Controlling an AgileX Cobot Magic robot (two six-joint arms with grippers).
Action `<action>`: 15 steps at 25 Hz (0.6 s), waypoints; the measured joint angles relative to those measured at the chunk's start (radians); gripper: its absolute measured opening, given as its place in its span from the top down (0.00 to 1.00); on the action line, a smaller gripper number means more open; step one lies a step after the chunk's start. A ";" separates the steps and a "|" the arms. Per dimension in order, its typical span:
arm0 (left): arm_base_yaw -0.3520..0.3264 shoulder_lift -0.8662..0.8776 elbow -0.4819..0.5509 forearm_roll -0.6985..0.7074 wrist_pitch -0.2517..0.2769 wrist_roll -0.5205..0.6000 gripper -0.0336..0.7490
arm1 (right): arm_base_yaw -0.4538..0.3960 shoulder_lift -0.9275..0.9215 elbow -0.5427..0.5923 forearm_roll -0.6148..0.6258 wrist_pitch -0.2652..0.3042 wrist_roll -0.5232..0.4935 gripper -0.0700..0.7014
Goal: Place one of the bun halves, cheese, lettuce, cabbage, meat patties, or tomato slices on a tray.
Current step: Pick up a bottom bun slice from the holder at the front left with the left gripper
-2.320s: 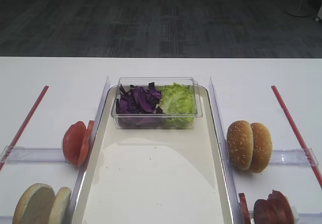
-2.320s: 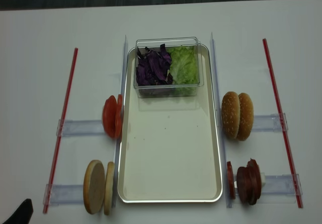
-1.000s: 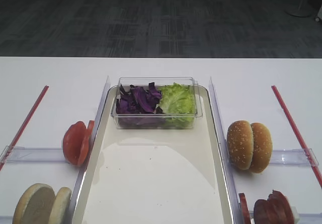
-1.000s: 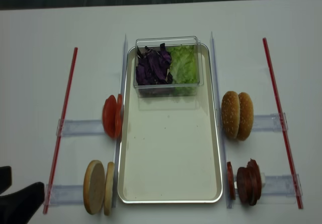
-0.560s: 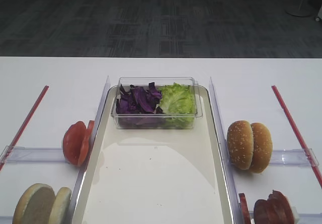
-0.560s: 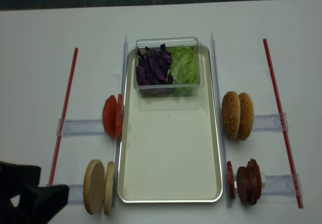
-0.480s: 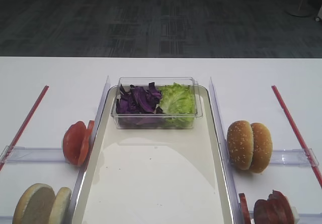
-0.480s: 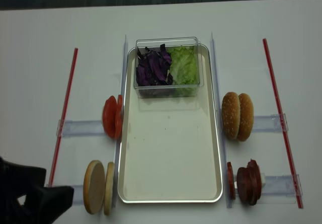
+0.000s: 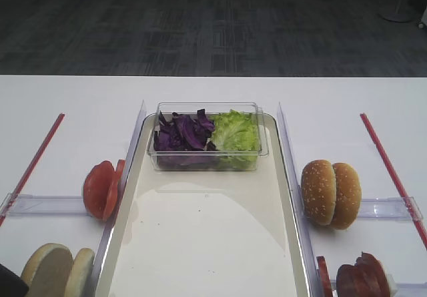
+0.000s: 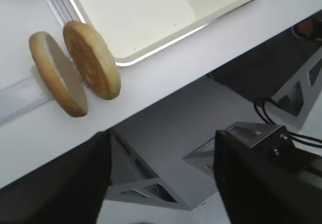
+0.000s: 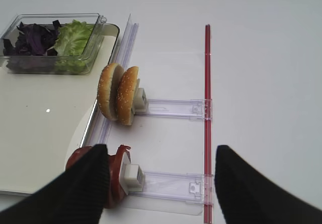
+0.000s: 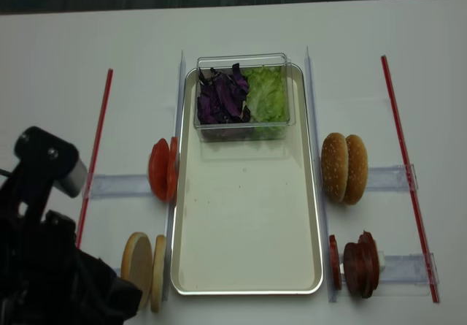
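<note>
- At the lower left of the overhead view, the left arm [image 12: 44, 266] is reaching over the table edge, close by the bun halves [image 12: 144, 270]; nothing is being carried.
- Left gripper [image 10: 161, 178]: in the left wrist view both dark fingers [image 10: 55, 178] are standing well apart, released, with only the table edge and the frame under it between them.
- Bun halves are standing on edge in a clear holder, just outside the tray [image 12: 248, 285] at its near left corner. Tray surface is sitting bare below the clear tub [image 12: 244, 128] of cabbage [image 12: 222, 95] and lettuce [image 12: 266, 91].
- Tomato slices [image 12: 162, 169] are waiting further up the tray's left side.
- Right gripper [image 11: 161, 183]: spread wide, held back short of the meat patties [image 11: 118, 168], grasping nothing.
- Judgement: the step in hand looks like approaching the buns. Doing it well means bringing the fingers down astride one half only, across its thin edge, not both together.
- Squeeze lightly, since soft bread is likely to dent; lift clear of the holder before swinging over the rim.
</note>
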 joint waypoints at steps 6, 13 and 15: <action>-0.249 0.126 -0.040 0.210 -0.004 -0.258 0.42 | 0.000 0.000 0.000 0.000 0.000 0.000 0.28; -0.456 0.292 -0.093 0.406 -0.017 -0.522 0.42 | 0.000 0.000 0.000 0.000 0.000 0.000 0.28; -0.464 0.313 -0.098 0.417 -0.016 -0.542 0.42 | 0.000 0.000 0.000 0.000 0.000 0.000 0.28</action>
